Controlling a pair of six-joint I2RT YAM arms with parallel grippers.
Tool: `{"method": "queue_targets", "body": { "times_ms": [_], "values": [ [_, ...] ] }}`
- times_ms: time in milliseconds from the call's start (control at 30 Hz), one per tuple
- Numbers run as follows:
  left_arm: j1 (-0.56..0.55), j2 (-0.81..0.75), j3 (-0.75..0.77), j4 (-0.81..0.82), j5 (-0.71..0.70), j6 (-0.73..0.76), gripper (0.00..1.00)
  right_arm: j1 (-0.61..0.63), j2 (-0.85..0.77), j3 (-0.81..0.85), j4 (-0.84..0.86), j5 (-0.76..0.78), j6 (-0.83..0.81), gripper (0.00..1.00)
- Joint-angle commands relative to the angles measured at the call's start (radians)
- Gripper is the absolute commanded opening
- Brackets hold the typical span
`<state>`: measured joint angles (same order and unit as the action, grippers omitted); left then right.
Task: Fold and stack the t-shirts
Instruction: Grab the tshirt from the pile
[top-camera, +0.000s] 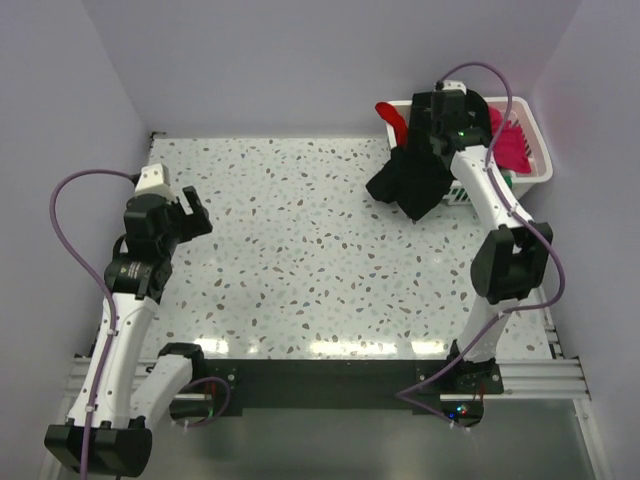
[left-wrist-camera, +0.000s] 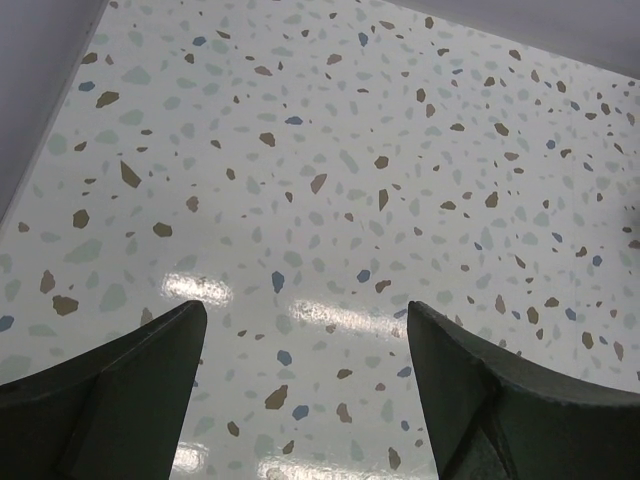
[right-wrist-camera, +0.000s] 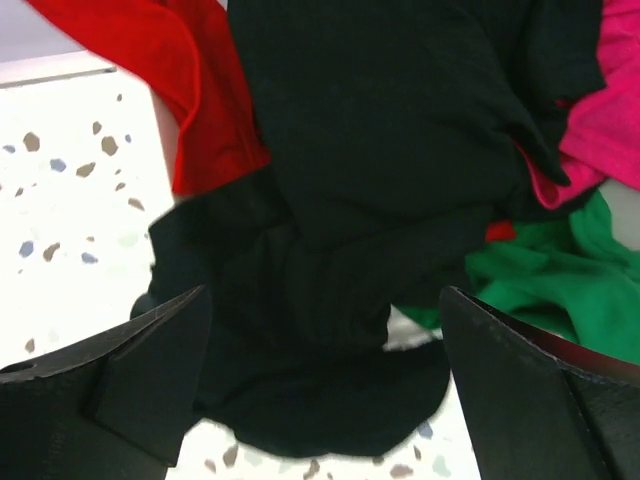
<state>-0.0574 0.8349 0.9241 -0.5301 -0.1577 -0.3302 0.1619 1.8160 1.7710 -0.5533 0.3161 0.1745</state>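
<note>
Two white-and-black robot arms are reaching over a pale speckled terrazzo tabletop (top-camera: 300, 250). The left arm (top-camera: 125, 300) is sitting over the bare left side. The right arm (top-camera: 495, 230) is stretching to the far right corner.

A white slatted plastic basket (top-camera: 538, 160) is standing in that corner, against the right wall. A large plain black cloth t-shirt (top-camera: 410, 182) is spilling out of the basket's left end. Its crumpled lower part is lying on the tabletop and the rest is trailing back into the basket.

A red cloth t-shirt (right-wrist-camera: 175, 70) is hanging over the basket's far-left rim, touching the black one. A magenta-pink cloth t-shirt (right-wrist-camera: 600, 120) and a green cloth t-shirt (right-wrist-camera: 560, 285) are lying bunched inside the basket, to the right of the black one.

The right gripper (right-wrist-camera: 322, 300) is hovering over the black t-shirt with jaws spread wide, clamping nothing. The left gripper (left-wrist-camera: 305, 312) is also standing wide apart, holding nothing, with only tabletop under it, well apart from the shirts.
</note>
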Motion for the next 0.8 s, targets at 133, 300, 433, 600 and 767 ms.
{"method": "queue_targets", "body": {
  "times_ms": [133, 300, 433, 600, 767],
  "values": [
    [-0.002, -0.022, 0.045, -0.018, 0.063, -0.016, 0.88, -0.018, 0.222, 0.237, 0.004, 0.041, -0.023, 0.99],
    [-0.002, -0.017, 0.055, -0.025, 0.069, -0.030, 0.88, -0.024, 0.361, 0.344, -0.023, 0.145, -0.023, 0.98],
    [-0.002, -0.019, 0.061, -0.036, 0.060, -0.036, 0.88, -0.041, 0.391, 0.370, -0.033, 0.178, 0.000, 0.90],
    [-0.002, -0.017, 0.068, -0.044, 0.046, -0.041, 0.88, -0.070, 0.430, 0.444, -0.078, 0.156, -0.020, 0.37],
    [-0.002, -0.016, 0.062, -0.039, 0.037, -0.055, 0.88, -0.081, 0.332, 0.467, -0.068, 0.084, -0.032, 0.03]
  ]
}}
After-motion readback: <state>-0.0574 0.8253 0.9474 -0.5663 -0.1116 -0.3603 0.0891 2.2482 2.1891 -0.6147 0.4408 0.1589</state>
